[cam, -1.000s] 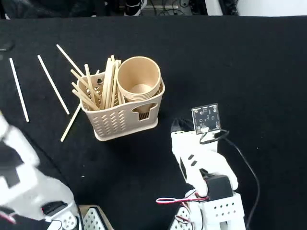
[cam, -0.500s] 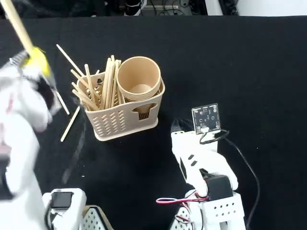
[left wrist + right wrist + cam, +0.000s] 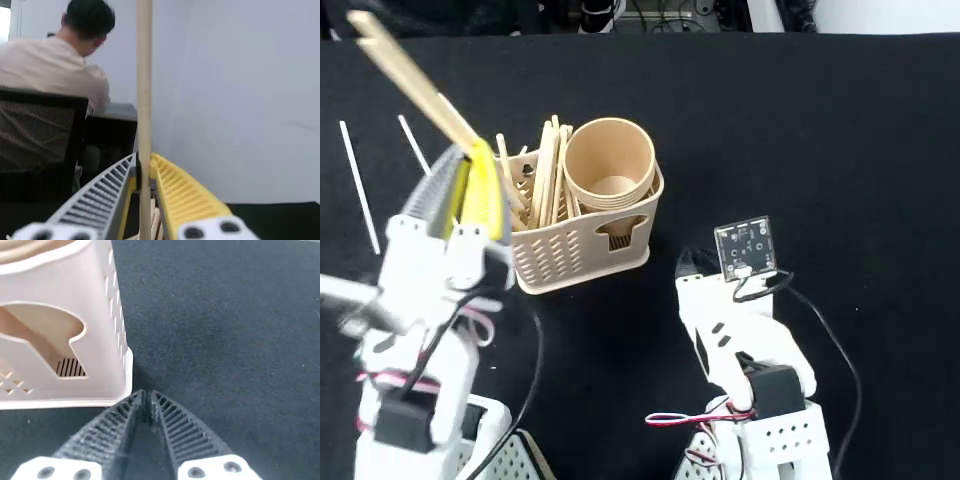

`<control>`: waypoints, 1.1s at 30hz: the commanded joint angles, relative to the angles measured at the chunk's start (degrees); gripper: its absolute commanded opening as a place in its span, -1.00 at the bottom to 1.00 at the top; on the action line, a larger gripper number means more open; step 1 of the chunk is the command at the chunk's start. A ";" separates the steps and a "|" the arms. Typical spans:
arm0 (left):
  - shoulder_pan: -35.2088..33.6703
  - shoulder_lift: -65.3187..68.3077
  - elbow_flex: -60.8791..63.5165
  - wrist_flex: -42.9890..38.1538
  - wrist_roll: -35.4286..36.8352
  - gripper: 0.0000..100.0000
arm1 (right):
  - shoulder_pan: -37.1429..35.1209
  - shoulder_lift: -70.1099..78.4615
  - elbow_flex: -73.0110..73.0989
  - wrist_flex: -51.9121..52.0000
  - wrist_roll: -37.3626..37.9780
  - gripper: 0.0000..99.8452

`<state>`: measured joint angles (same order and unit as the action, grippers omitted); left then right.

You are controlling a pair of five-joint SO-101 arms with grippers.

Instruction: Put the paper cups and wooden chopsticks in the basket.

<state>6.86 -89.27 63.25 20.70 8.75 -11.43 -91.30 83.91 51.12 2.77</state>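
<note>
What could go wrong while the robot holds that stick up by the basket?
1. The left gripper pinches the chopstick near its low end, with a long part sticking up. It might tip or slip out.
2. The basket side under it is crowded with leaning sticks. The new one could snag or push one out.
3. The gripper is close to the basket wall and might bump it.
</note>
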 commanded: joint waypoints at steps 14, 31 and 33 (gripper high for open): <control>-0.40 -0.62 2.68 9.76 -2.29 -0.68 | -0.44 -0.57 -0.22 -1.14 0.70 -0.94; -36.00 38.24 -35.91 34.11 -2.64 -0.68 | -0.62 -0.57 0.31 -1.49 0.79 -0.94; -38.64 47.21 -38.90 34.02 -2.73 -0.68 | -0.62 -0.57 0.31 -1.41 0.79 -0.94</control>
<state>-26.20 -60.09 31.96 54.37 6.11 -11.52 -91.30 84.53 50.95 3.03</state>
